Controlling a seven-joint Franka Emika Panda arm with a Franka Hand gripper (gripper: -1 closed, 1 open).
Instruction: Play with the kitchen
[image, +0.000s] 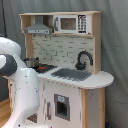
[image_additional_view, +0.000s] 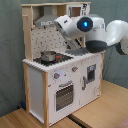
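Your arm (image_additional_view: 92, 32) hangs above the kitchen (image: 70, 75) worktop, near the small pot (image_additional_view: 48, 56) on the hob; you cannot tell the claw's state.

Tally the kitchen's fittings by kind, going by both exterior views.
Microwave: 1
Hood: 1
Faucet: 1
Sink: 1
Pot on the hob: 1
Oven door: 1
Knobs above the oven door: 2
Total: 8
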